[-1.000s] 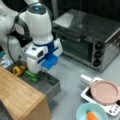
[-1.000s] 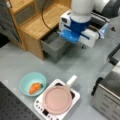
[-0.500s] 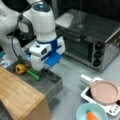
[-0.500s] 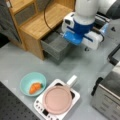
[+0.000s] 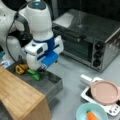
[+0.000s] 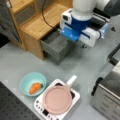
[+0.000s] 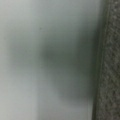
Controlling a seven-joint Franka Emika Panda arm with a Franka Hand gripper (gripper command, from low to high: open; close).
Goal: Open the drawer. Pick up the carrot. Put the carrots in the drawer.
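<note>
The wide, shallow dark-grey drawer (image 5: pixel 47 83) (image 6: pixel 56 46) stands pulled out from the light wooden-topped cabinet (image 5: pixel 20 97) (image 6: pixel 37 26), its matte box open to both front views. Right over its far edge sits the white-and-blue gripper (image 5: pixel 43 67) (image 6: pixel 75 40), glossy plastic shell low against the drawer; its fingertips are hidden behind the body, so I cannot tell whether they are apart or together. In a front view, a green elongated vegetable (image 5: pixel 34 74) and a yellow rounded item (image 5: pixel 21 68) lie at the drawer's back. The small stubby orange carrot (image 5: pixel 91 116) (image 6: pixel 35 87) rests inside the smooth light teal bowl (image 5: pixel 82 112) (image 6: pixel 26 80), well apart from the gripper, beside a round pink pan (image 5: pixel 104 92) (image 6: pixel 58 100). The wrist view gives only pale grey surface and a grainy dark edge (image 7: pixel 108 62).
</note>
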